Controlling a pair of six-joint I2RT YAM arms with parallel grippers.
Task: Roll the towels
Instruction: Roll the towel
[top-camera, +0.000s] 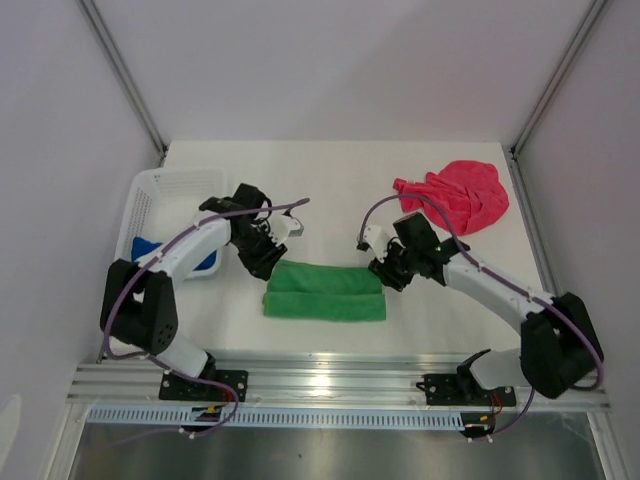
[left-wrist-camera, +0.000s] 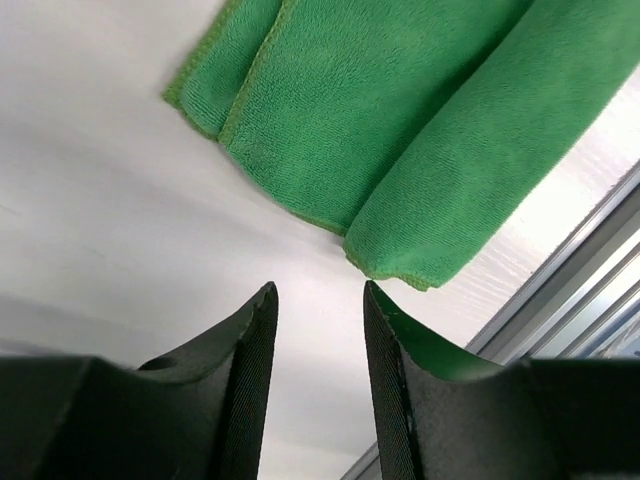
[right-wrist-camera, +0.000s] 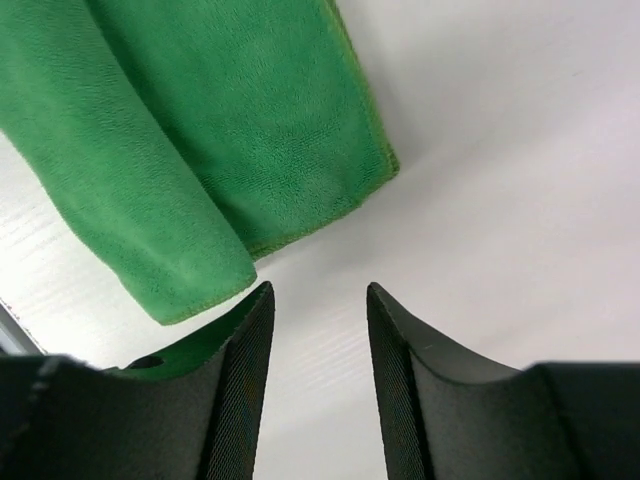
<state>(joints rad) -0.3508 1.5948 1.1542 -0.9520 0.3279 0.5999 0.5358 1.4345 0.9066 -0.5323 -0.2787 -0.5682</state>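
While both arms reach in over the white table (top-camera: 330, 190), the green towel (top-camera: 325, 292) lies between them close to the front edge, a long band running left to right. It is doubled over lengthwise. The overhead view shows two parallel strips, and the near one is a plump, rounded fold beside the aluminium rail (top-camera: 330, 380). The far strip lies flatter, with stitched hems showing at its ends.

The left gripper (top-camera: 266, 268) sits at the towel's left end, just off the far corner. Its wrist camera shows the jaws (left-wrist-camera: 318, 300) parted by a moderate gap, with only bare table between them and the towel's end (left-wrist-camera: 400, 130) just ahead of the tips, not touching. The right gripper (top-camera: 384, 274) mirrors it at the towel's right end. Its jaws (right-wrist-camera: 318, 300) stand equally apart and hold nothing, with the towel's corner (right-wrist-camera: 200, 130) just ahead and to one side of them.

The pink-red towel (top-camera: 460, 195) lies crumpled in a loose heap at the far right of the table, well apart from the green one. The blue towel (top-camera: 146, 246) shows in the near end of the white mesh basket (top-camera: 165, 190) at the left edge, partly hidden behind the left arm.
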